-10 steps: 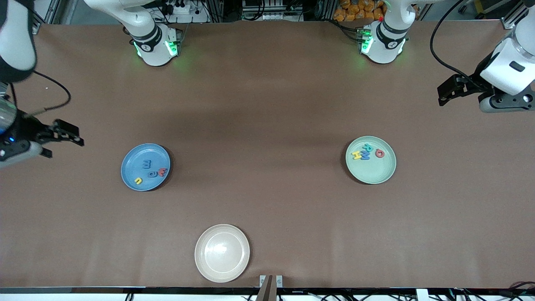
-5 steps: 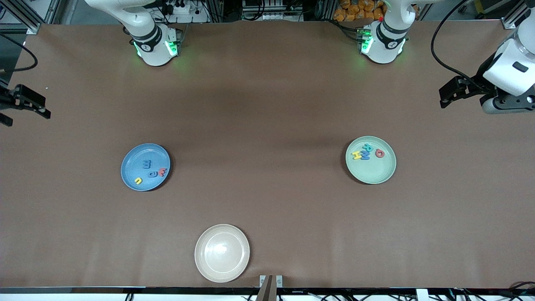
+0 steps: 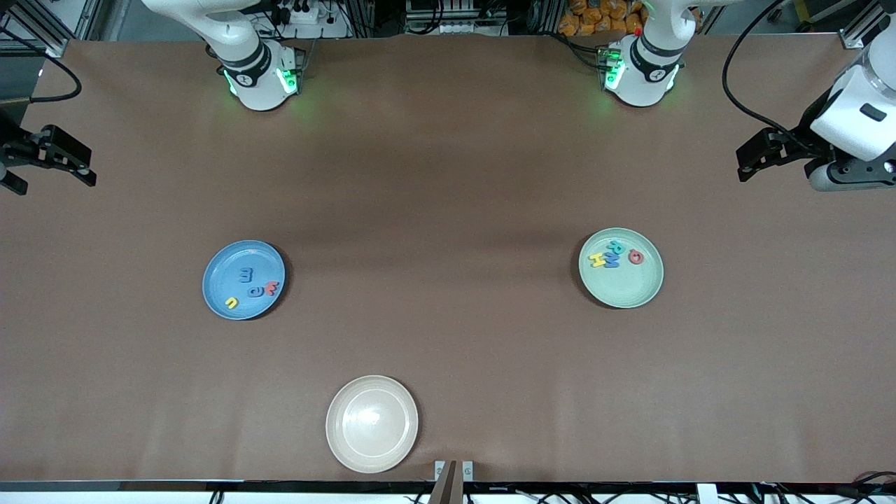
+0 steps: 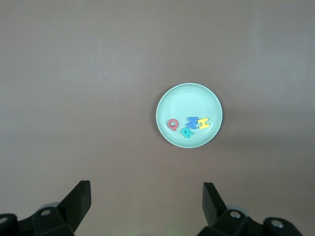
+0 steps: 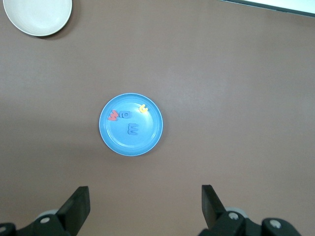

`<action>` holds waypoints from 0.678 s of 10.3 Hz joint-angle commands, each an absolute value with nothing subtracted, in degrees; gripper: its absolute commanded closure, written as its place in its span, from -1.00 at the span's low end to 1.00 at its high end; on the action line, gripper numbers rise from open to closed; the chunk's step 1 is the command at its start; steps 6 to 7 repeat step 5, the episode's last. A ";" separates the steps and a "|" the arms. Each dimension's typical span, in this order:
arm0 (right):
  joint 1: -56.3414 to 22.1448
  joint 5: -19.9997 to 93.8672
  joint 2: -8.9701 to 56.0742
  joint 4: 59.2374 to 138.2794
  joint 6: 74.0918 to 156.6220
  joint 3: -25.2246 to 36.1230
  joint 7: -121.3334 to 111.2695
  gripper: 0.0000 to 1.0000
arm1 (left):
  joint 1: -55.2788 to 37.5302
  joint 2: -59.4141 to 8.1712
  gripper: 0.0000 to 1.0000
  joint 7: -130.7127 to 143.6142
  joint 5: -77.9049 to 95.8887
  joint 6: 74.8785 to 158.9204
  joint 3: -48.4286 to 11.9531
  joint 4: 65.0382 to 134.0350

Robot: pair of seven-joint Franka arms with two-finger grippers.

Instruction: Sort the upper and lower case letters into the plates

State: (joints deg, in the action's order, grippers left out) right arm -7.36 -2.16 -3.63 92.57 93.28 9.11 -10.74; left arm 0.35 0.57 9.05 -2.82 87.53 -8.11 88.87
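Note:
The blue plate [image 3: 218, 269] toward the right arm's end holds a blue m [image 3: 248, 274], red w [image 3: 271, 287], blue a [image 3: 256, 292] and yellow u [image 3: 231, 302]. The mint green plate [image 3: 626, 288] toward the left arm's end holds a yellow H [image 3: 596, 260], blue M [image 3: 610, 260], teal R [image 3: 617, 246] and red Q [image 3: 635, 257]. My right gripper [image 3: 87, 166] hangs open and empty over the table's end. My left gripper [image 3: 747, 162] is open and empty over the other end. Each wrist view looks down on its own plate, blue [image 5: 130, 145] and mint green [image 4: 189, 98].
A cream-white plate [image 3: 372, 423] with nothing in it lies near the front edge of the table, nearer the camera than both other plates. It also shows in a corner of the right wrist view as the cream-white plate [image 5: 37, 14]. The brown table [image 3: 448, 210] is bare between the plates.
My right gripper has risen and shifted a little sideways, still out at the table's end. The left arm has hardly moved. Letters and plates lie as before.

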 commanded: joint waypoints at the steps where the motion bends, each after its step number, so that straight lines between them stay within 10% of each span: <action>1: -3.27 -2.38 -3.96 92.11 92.46 5.64 -9.93 -1.00 | 0.97 1.14 -1.00 7.82 -1.23 88.42 -8.17 89.47; 7: -2.29 0.33 -3.69 90.98 91.94 5.27 -6.88 -1.00 | 0.97 1.14 -1.00 7.74 -1.49 88.51 -8.17 89.47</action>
